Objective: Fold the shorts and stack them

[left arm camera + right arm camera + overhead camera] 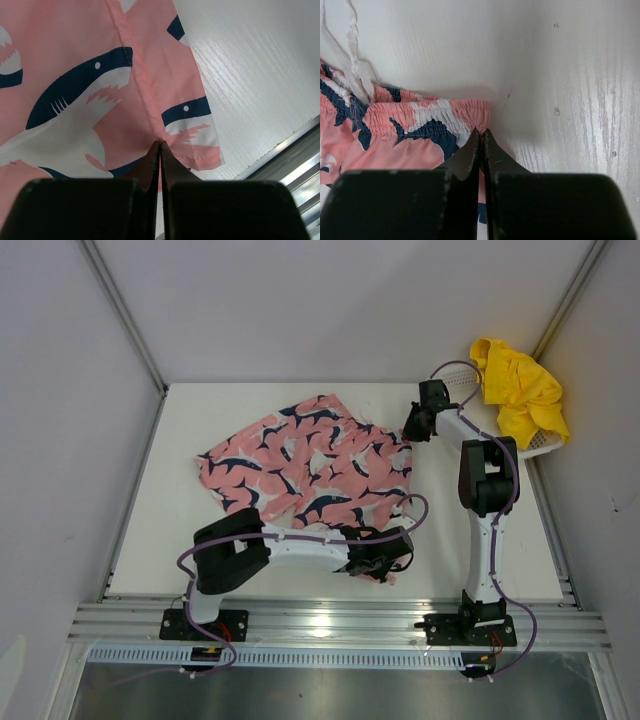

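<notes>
Left tool (160, 145): tips pressed together, pinching the hem of the pink shorts (310, 455), lower centre. Left arm lies low, reaching rightward. Right tool (481, 131): pressed together on the waistband corner. Right arm stretched upward, wrist bent left. Pink shorts spread on the bench (150, 530). Yellow shorts (520, 390) heaped on basket (540, 447), upper right.

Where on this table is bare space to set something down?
Bare table runs along the back wall and down the left of the pink shark-print shorts. Crowded: near edge at the left gripper; right side, with the right gripper and the basket holding yellow shorts.
</notes>
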